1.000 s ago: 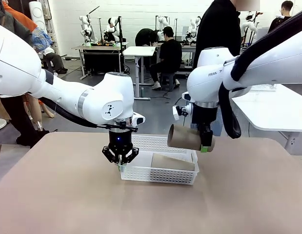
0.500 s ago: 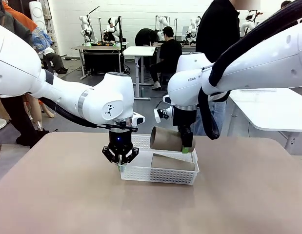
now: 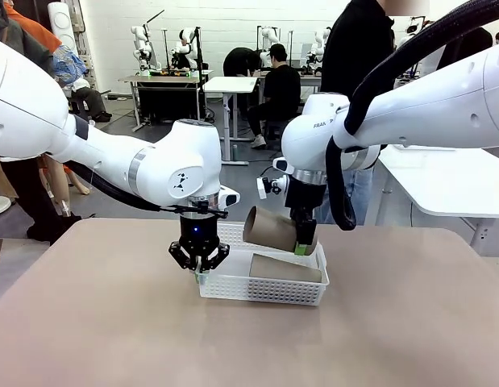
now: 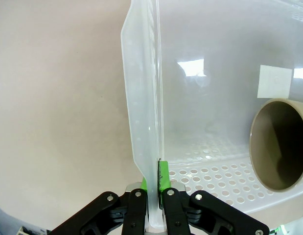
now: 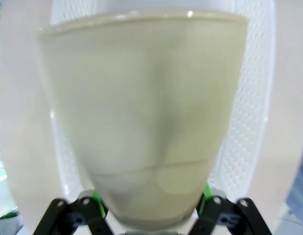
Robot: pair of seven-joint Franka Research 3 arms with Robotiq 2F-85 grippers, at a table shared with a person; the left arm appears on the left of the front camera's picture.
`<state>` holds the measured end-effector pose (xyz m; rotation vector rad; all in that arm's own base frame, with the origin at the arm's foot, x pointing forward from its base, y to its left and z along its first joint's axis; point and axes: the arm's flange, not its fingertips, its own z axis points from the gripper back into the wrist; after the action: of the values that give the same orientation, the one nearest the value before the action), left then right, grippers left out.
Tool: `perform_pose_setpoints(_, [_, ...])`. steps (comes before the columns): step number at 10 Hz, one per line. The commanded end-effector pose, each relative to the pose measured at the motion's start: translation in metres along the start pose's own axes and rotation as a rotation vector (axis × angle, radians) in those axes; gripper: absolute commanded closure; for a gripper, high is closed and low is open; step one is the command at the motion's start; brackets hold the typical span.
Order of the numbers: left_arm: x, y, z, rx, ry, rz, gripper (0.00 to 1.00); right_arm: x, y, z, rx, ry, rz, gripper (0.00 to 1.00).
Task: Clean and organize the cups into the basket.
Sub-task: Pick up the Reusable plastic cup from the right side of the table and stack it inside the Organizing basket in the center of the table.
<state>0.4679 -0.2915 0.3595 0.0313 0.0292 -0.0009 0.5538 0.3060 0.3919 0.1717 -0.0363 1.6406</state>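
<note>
The white lattice basket (image 3: 233, 288) sits mid-table with one brown cup (image 3: 283, 268) lying on its side inside; that cup's open mouth (image 4: 281, 145) shows in the left wrist view. My left gripper (image 3: 199, 272) is shut on the basket's left rim (image 4: 151, 142), green pads (image 4: 163, 176) pinching the wall. My right gripper (image 3: 304, 246) is shut on a second brown cup (image 3: 269, 229), held on its side and slightly tilted just above the basket's back half. In the right wrist view this held cup (image 5: 146, 112) hangs over the basket (image 5: 249, 122).
The tan table (image 3: 112, 322) stretches wide on both sides of the basket. A person in black (image 3: 358, 64) stands at the far edge. A white table (image 3: 451, 177) stands at the right behind.
My right gripper carried the held cup leftward from right of the basket to over it, then lowered and tilted it. The left gripper stayed put on the rim.
</note>
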Motion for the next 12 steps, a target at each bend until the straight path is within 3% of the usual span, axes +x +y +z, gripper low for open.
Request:
perform_pose_setpoints(1, [0.0, 0.002, 0.0, 0.001, -0.001, -0.007, 1.0, -0.011, 0.003, -0.007, 0.051, -0.056, 0.024, 0.22])
perform_pose_setpoints(3, [0.0, 0.002, 0.0, 0.001, -0.001, -0.007, 1.0, -0.016, 0.0, -0.019, 0.095, -0.111, 0.032, 0.22])
perform_pose_setpoints(12, [0.0, 0.002, 0.0, 0.001, -0.001, -0.007, 1.0, -0.036, -0.013, -0.04, 0.111, -0.174, 0.051, 0.22])
